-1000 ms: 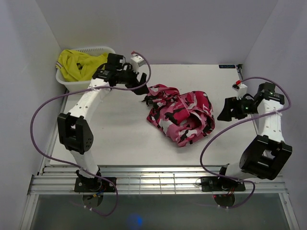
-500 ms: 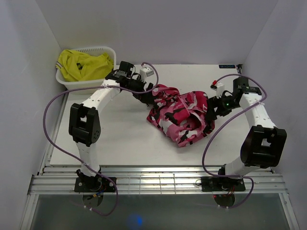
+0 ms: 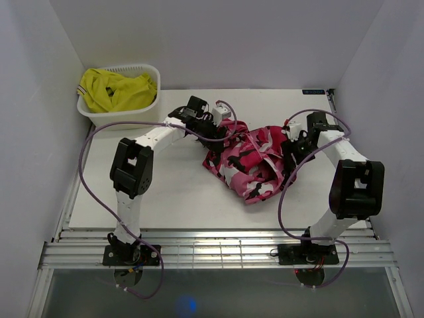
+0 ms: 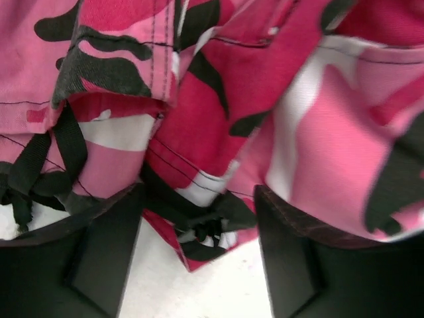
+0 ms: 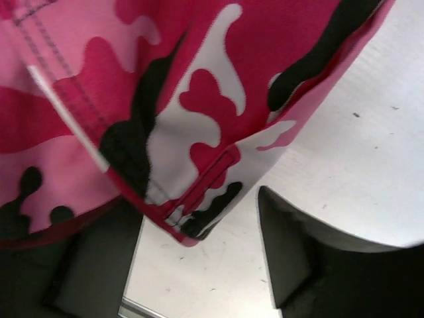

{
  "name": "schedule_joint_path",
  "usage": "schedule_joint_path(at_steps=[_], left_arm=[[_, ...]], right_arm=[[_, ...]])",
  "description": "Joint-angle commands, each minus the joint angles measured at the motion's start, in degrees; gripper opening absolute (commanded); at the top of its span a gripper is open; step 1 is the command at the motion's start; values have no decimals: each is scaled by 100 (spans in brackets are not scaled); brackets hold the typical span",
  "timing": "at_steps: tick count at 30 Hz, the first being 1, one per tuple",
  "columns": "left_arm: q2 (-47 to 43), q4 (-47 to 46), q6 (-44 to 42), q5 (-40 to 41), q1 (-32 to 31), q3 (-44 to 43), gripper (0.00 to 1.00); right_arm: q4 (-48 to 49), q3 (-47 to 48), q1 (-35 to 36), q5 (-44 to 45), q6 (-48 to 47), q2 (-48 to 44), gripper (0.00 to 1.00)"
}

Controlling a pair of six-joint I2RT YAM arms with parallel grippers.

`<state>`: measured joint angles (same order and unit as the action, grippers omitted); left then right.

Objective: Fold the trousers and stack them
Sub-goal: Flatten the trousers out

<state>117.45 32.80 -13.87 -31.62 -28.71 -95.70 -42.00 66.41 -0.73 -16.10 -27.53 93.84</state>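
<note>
Pink, white, dark red and black camouflage trousers (image 3: 255,162) lie crumpled in a heap just right of the centre of the white tabletop (image 3: 165,192). The left claw (image 3: 222,130) sits at the heap's upper left edge and the right claw (image 3: 291,154) at its right edge. The left claw's jaws stand wide, with black ties (image 4: 199,232) loose between them. The right claw's jaws stand wide around a cloth corner. At upper left, a white basket (image 3: 151,69) holds a yellow garment (image 3: 116,89).
</note>
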Motion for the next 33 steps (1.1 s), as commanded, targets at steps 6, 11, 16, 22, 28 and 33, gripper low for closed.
schedule_joint_path(at_steps=[6, 11, 16, 22, 28, 33], left_arm=[[174, -256, -178, 946, 5, -563, 25], [-467, 208, -177, 1078, 593, -915, 0], [-1302, 982, -677, 1298, 1392, -785, 0], [-2751, 1581, -1774, 1403, 2026, 506, 0], [-4115, 2063, -2646, 1852, 2133, 2414, 0], [-4801, 2214, -3060, 1957, 2142, 3599, 0]], right_arm=[[385, 328, -32, 765, 292, 82, 9], [333, 495, -461, 977, 257, -410, 8], [236, 697, -1331, 951, 266, -884, 8], [-361, 365, -2071, 1029, -375, -1332, 8], [-844, -199, -2185, 891, -1191, -1738, 28], [-1714, 467, -2194, -32, -1474, -1589, 97]])
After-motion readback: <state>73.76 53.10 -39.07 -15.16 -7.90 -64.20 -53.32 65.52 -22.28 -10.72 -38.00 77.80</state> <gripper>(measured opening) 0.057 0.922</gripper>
